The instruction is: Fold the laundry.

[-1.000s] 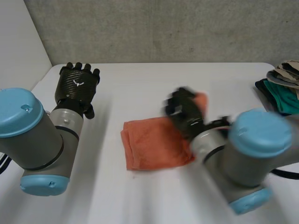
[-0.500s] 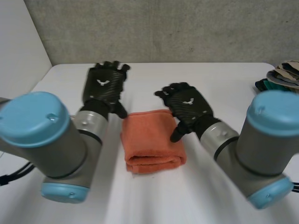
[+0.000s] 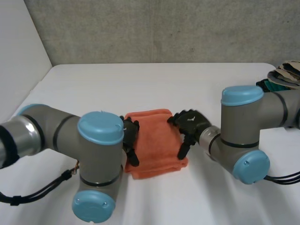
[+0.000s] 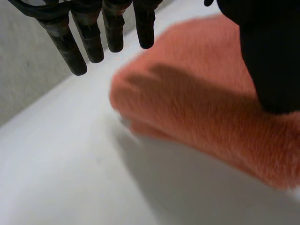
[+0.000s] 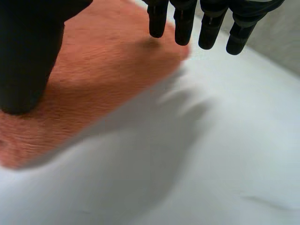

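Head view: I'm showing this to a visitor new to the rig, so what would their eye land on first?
The folded orange towel in the middle of the white table, bright against it. The left robot hand and right robot hand flank it, one at each side edge, fingers straight. A pile of clothes waits at the table's far right edge.
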Controlling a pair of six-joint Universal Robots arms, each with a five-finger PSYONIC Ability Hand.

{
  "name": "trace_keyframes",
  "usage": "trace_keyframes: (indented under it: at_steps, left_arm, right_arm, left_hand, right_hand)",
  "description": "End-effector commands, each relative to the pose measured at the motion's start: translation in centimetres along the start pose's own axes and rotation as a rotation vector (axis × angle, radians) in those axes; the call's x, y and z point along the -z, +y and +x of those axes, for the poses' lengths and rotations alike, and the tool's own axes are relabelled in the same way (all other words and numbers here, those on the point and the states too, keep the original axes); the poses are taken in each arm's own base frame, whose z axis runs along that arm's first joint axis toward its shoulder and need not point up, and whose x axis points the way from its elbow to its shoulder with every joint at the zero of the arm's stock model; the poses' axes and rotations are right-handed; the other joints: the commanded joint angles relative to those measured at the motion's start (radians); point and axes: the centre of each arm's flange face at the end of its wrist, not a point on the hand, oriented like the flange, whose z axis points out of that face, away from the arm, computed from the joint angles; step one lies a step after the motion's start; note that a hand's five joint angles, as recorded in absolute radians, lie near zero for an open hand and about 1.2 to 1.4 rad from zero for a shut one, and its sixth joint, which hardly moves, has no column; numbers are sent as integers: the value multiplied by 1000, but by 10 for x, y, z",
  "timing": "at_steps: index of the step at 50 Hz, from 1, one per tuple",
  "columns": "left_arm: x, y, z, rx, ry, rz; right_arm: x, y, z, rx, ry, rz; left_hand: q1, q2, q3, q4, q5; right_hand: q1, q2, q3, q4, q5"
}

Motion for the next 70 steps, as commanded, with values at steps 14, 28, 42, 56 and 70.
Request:
trace_keyframes:
  at_steps: [14, 28, 42, 56, 70]
  left_arm:
    - [42, -126, -27, 42, 513, 452]
    - [35, -114, -25, 63, 554, 394]
    - [34, -115, -26, 65, 548, 394]
    - [29, -114, -39, 75, 513, 389]
    - [41, -139, -65, 95, 453, 474]
  right_arm:
    - [52, 20, -84, 190, -57, 240]
    - [13, 38, -91, 300, -20, 309]
    - [-4, 18, -89, 290, -25, 386]
    - [-31, -15, -53, 248, 51, 482]
    - [17, -136, 120, 77, 394, 900]
  left_hand:
    - [38, 43, 39, 44, 47]
    - [38, 43, 39, 44, 47]
    - [40, 46, 42, 47, 50]
    - [40, 46, 42, 47, 50]
    - [38, 43, 39, 44, 47]
  right_hand:
    - [-53, -32, -36, -36, -47]
    - [1, 22, 18, 18, 7]
    - [213, 234, 230, 230, 219]
    - [1169, 1190, 1186, 1186, 1175]
    - [1169, 1190, 1186, 1186, 1175]
